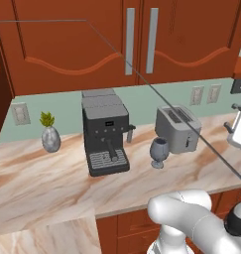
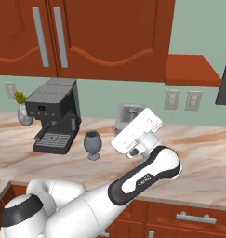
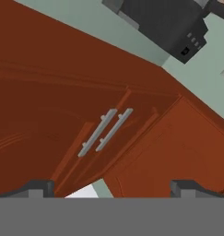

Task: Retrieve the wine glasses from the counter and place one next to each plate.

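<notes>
1 wine glass (image 1: 159,151) stands upright on the bench (image 1: 52,183), right of centre in the left base view, between the black coffee machine (image 1: 106,134) on its left and the silver toaster (image 1: 178,128) on its right, close to both but touching neither. At the left edge, near the wall, sits a grey speckled vase (image 1: 50,138) with a green plant. In the hand view the gripper (image 3: 112,186) is spread wide with nothing between its fingertips, facing red-brown cabinet doors (image 3: 62,106) with 2 silver handles (image 3: 105,131).
</notes>
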